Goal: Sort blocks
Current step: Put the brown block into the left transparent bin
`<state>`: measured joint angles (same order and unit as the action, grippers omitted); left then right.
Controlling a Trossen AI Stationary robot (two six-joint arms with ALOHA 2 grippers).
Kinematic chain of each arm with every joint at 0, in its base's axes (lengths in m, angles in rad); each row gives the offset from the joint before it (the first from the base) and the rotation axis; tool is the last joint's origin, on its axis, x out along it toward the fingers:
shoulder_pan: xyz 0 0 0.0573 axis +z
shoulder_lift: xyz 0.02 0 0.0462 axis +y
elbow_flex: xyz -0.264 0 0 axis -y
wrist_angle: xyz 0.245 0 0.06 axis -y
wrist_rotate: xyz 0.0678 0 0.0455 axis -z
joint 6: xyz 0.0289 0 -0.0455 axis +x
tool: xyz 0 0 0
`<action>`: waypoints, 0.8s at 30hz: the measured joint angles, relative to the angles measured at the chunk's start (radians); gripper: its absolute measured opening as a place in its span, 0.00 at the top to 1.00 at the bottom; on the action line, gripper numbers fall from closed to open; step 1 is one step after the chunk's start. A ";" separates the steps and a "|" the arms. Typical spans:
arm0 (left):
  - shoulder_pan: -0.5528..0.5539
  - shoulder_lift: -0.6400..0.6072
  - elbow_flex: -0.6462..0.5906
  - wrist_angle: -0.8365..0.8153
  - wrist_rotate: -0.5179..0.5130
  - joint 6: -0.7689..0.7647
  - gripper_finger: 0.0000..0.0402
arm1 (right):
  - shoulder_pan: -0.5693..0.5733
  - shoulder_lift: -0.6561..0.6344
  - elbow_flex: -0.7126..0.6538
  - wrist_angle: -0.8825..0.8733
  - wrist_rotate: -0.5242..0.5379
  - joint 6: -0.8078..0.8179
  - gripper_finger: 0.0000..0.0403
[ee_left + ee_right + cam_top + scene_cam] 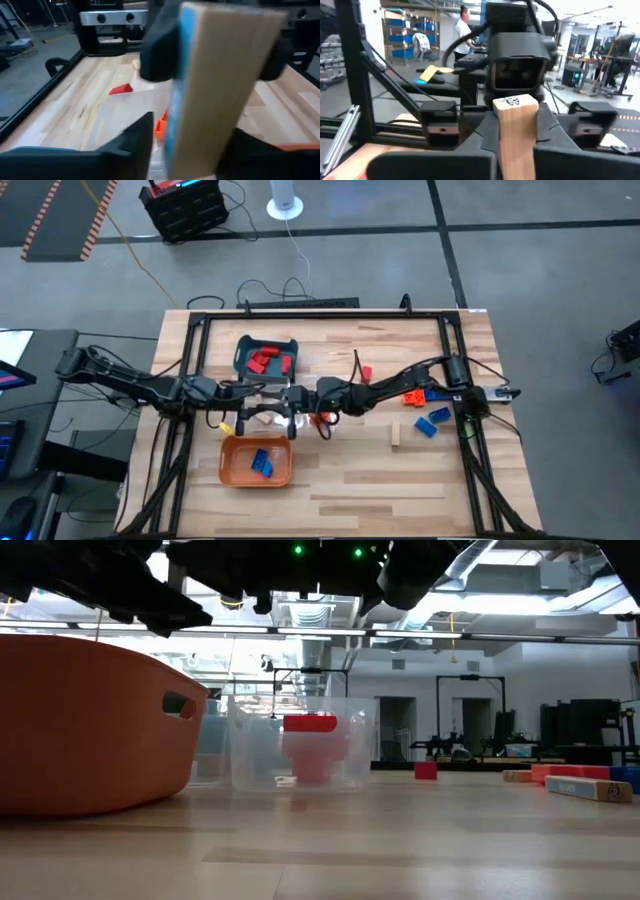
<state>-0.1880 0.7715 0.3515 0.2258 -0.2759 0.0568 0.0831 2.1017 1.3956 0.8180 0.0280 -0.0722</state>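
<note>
A pale tan wooden block (515, 131) with a blue side (176, 90) hangs in the air between my two grippers, over the middle of the table. My right gripper (312, 396) is shut on it and comes in from the right. Facing it from the left, my left gripper (283, 402) is open, with a finger on either side of the block's near end (200, 150). Loose blocks lie at the right: orange (413, 396), blue (438, 416), tan (396, 436) and red (365, 372). My right gripper pinches the tan block's end (220, 35) between its two fingers (156, 55). The fingers lie level, coming from the table's right side, and the block sticks out past them toward my left gripper, lifted clear of the table. My left gripper: one finger (134, 142) stands apart from the block; whether the other touches it, I cannot tell.
A teal tray (243, 350) with red blocks stands behind the grippers. An orange tray (232, 470) with blue blocks stands nearer the front. A clear tray (250, 755) is below the grippers. A dark frame (320, 314) edges the table.
</note>
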 joint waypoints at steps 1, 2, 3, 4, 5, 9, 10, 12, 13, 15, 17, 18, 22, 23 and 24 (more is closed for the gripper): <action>-0.001 0.000 0.000 0.000 -0.003 0.000 0.71 | -0.002 0.000 0.000 -0.010 -0.001 0.017 0.89; -0.001 0.000 0.000 -0.002 -0.009 -0.005 0.76 | -0.007 0.000 0.000 -0.018 -0.001 0.029 0.87; 0.000 0.000 -0.001 -0.013 -0.012 -0.013 0.76 | -0.010 -0.001 0.000 -0.038 -0.002 0.039 0.85; 0.001 0.000 -0.001 -0.030 -0.013 -0.023 0.76 | -0.014 -0.003 0.000 -0.070 -0.002 0.048 0.82; 0.001 -0.001 -0.001 -0.055 -0.013 -0.042 0.76 | -0.018 -0.010 0.000 -0.118 -0.003 0.057 0.78; -0.001 -0.051 0.075 -0.363 -0.001 -0.180 0.76 | -0.026 -0.102 -0.005 -0.541 -0.003 0.064 0.63; -0.003 -0.061 0.100 -0.465 0.007 -0.225 0.76 | -0.030 -0.136 -0.005 -0.646 0.003 0.065 0.59; -0.004 -0.068 0.155 -0.644 0.012 -0.307 0.76 | -0.038 -0.202 -0.008 -0.815 0.049 0.053 0.52; -0.001 -0.065 0.180 -0.717 0.014 -0.348 0.76 | -0.044 -0.229 -0.022 -0.859 0.079 0.037 0.50; 0.013 -0.034 0.210 -0.809 0.018 -0.419 0.76 | -0.064 -0.268 -0.063 -0.905 0.127 -0.004 0.46; 0.037 0.018 0.216 -0.839 0.060 -0.469 0.76 | -0.093 -0.301 -0.112 -0.909 0.134 -0.036 0.45; 0.052 0.052 0.216 -0.850 0.086 -0.483 0.76 | -0.109 -0.319 -0.131 -0.903 0.135 -0.049 0.44; 0.133 0.198 0.214 -0.861 0.151 -0.468 0.76 | -0.165 -0.386 -0.186 -0.879 0.138 -0.065 0.45; 0.155 0.232 0.214 -0.859 0.161 -0.443 0.75 | -0.173 -0.392 -0.191 -0.884 0.139 -0.063 0.46; 0.176 0.271 0.215 -0.851 0.177 -0.423 0.74 | -0.175 -0.395 -0.193 -0.905 0.140 -0.056 0.46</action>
<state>-0.0121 1.0422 0.5661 -0.6251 -0.0985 -0.3658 -0.0918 1.7069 1.2029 -0.0872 0.1677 -0.1286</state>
